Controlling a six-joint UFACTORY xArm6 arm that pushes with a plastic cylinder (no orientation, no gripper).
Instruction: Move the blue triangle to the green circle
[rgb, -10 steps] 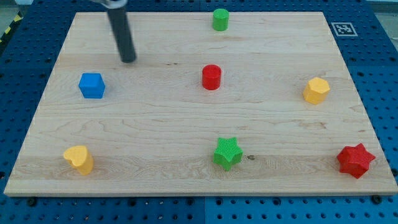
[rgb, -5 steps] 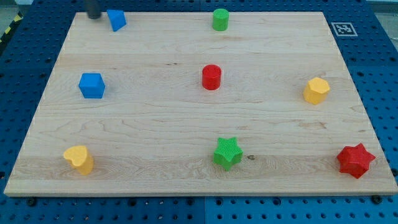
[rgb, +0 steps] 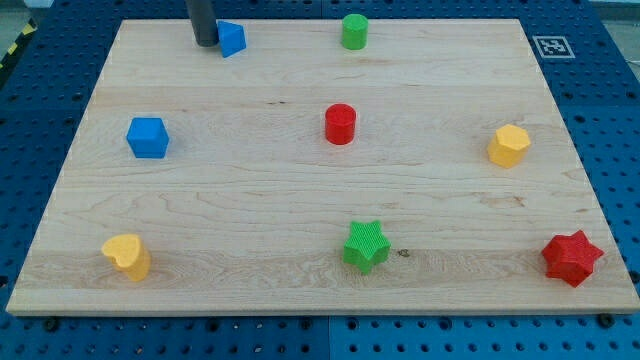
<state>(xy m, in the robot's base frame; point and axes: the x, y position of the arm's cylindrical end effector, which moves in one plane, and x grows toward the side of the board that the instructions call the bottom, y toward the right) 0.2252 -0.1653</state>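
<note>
Pressing against the left side of the blue triangle (rgb: 232, 38), my tip (rgb: 205, 43) sits near the top edge of the counter (rgb: 300, 210); being a bare rod, it has no fingers to clench or release. From the triangle, the green circle (rgb: 354, 31) stands well apart toward the view's right, level with it. From the triangle, the blue cube (rgb: 147, 137) lies toward the view's bottom left and the red cylinder (rgb: 340, 124) toward the bottom right.
</note>
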